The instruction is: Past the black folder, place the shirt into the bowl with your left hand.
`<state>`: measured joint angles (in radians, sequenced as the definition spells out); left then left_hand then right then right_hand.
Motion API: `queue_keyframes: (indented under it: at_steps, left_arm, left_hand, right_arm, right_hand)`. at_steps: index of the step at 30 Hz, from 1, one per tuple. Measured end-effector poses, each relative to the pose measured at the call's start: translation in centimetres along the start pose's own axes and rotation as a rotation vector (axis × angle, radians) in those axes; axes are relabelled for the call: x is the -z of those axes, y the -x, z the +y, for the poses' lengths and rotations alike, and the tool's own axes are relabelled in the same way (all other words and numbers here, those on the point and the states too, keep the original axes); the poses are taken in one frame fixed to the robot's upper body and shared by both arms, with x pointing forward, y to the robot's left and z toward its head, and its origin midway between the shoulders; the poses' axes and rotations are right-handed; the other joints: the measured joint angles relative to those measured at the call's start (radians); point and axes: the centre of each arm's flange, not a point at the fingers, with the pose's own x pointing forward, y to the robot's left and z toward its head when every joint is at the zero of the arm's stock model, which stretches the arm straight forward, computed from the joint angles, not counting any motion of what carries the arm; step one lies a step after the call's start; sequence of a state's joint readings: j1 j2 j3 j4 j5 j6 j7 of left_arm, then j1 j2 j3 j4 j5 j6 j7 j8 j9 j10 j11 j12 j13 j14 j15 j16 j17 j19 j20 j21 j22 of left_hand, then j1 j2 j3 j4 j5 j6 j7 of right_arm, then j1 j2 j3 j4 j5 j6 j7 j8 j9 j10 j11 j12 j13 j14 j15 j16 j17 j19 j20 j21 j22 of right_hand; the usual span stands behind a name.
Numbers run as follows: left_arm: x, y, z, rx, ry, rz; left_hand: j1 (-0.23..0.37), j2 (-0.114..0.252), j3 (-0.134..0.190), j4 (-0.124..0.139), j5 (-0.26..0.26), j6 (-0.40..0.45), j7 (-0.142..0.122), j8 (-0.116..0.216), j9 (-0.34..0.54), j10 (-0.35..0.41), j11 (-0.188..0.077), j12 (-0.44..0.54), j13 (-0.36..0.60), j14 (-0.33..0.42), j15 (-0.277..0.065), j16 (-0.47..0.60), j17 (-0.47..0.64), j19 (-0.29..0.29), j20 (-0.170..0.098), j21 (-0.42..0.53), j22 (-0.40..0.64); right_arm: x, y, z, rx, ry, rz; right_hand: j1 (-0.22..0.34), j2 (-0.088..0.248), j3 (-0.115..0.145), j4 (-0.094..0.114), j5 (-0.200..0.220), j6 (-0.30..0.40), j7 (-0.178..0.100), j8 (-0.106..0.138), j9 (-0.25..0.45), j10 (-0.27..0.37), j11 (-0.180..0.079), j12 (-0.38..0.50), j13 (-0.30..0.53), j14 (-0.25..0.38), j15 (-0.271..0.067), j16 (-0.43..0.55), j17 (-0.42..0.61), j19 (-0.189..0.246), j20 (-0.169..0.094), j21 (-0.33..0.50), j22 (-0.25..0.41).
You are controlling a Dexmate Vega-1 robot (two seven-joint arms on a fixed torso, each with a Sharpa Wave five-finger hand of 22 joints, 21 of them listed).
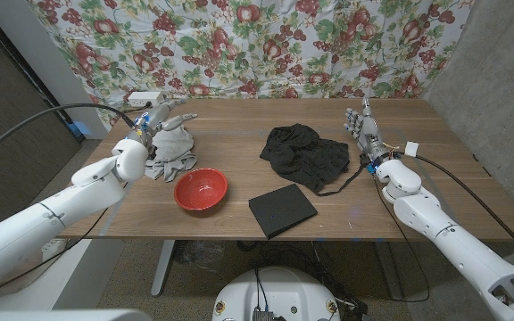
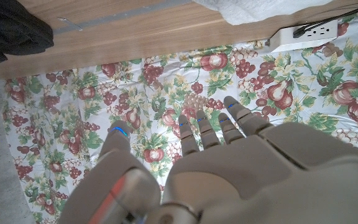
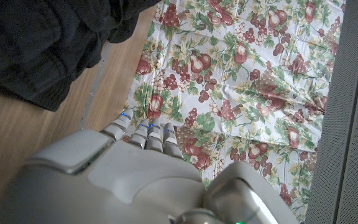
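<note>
Wood grain runs across the tabletop (image 1: 239,134), warm brown and smooth. On it sits a glossy red bowl (image 1: 201,189), round and shallow, at the near left. Just right of it, at the near edge, lies a flat black folder (image 1: 282,210), matte and rectangular, turned at an angle. Past the folder, a black shirt (image 1: 305,155) lies crumpled in soft folds, mid-tabletop toward the right. On the left, a grey cloth (image 1: 172,153) sits bunched in a wrinkled heap, just beyond the bowl.

Left hand (image 1: 161,118) is up above that grey cloth at the far left, its white arm reaching in from the near left corner. Its fingers (image 2: 191,134) are spread apart and extended, grasping nothing, pointing toward the fruit-print curtain (image 1: 257,45) behind the tabletop.

Right hand (image 1: 362,127) stands upright on the right side, just right of the black shirt, palm on edge. Its fingers (image 3: 148,132) are straight and released, holding nothing. A thin black cable (image 1: 346,183) loops from the wrist along the shirt's near edge.

A white power strip (image 1: 146,96) lies at the far left corner.
</note>
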<state>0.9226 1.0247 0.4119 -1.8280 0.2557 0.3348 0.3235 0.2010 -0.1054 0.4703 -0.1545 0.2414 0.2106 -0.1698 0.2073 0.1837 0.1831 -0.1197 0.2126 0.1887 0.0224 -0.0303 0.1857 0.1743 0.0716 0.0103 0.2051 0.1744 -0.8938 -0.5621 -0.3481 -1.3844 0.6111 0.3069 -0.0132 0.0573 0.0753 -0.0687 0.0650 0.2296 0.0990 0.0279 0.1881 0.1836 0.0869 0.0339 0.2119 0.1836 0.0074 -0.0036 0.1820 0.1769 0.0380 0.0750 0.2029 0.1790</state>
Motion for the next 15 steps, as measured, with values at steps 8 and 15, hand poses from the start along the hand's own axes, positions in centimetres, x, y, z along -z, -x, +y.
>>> queue_keyframes:
  at_steps: [8, 15]
  left_arm:
    - [0.51, -0.1, 0.23, 0.007, -0.045, -0.022]
    - [0.77, -0.39, 0.5, 0.02, -0.091, -0.044]
  left_hand:
    - [0.006, -0.002, 0.0, 0.0, 0.0, 0.002, -0.002, 0.0, 0.0, 0.0, 0.0, 0.0, 0.0, 0.0, 0.0, 0.0, 0.0, 0.0, 0.0, 0.0, -0.002]
    - [0.021, -0.003, 0.0, -0.009, 0.01, 0.002, -0.002, 0.0, 0.0, -0.004, -0.004, 0.0, 0.0, 0.0, 0.0, 0.0, 0.0, 0.0, 0.0, 0.0, -0.002]
  right_arm:
    - [0.25, 0.23, 0.15, 0.002, -0.003, 0.003]
    - [0.31, 0.42, 0.31, 0.003, -0.006, 0.003]
  right_hand:
    - [0.0, 0.0, 0.0, 0.0, 0.0, 0.001, -0.001, 0.0, 0.0, 0.0, 0.0, 0.0, 0.0, 0.0, 0.0, 0.0, 0.0, 0.0, 0.0, 0.0, 0.0]
    - [0.0, 0.0, 0.0, 0.0, 0.0, 0.001, -0.001, 0.0, 0.0, 0.0, 0.0, 0.0, 0.0, 0.0, 0.0, 0.0, 0.0, 0.0, 0.0, 0.0, 0.0]
